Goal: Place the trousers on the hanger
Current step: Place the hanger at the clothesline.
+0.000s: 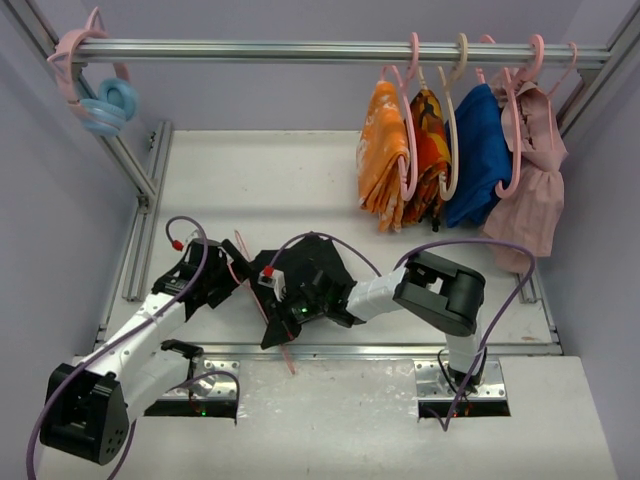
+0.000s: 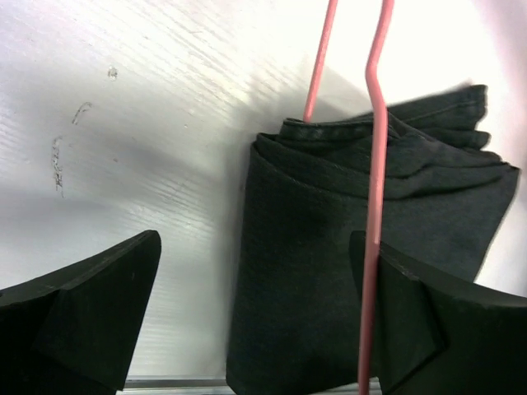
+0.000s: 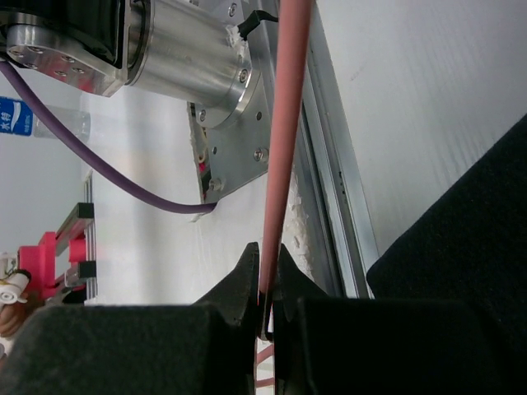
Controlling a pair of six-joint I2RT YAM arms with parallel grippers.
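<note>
The trousers (image 2: 329,271) lie folded in several layers on the white table (image 2: 148,123), near its front edge, between the two arms. The pink hanger (image 2: 376,189) crosses over them, and one thin wire of it runs over the dark cloth. The left claw (image 2: 255,329) hangs above the fold with its fingers wide apart, and the wire passes just in front of one of them. The right claw (image 3: 265,284) is clamped on the hanger wire, close to the metal rail (image 3: 329,206) at the table edge.
</note>
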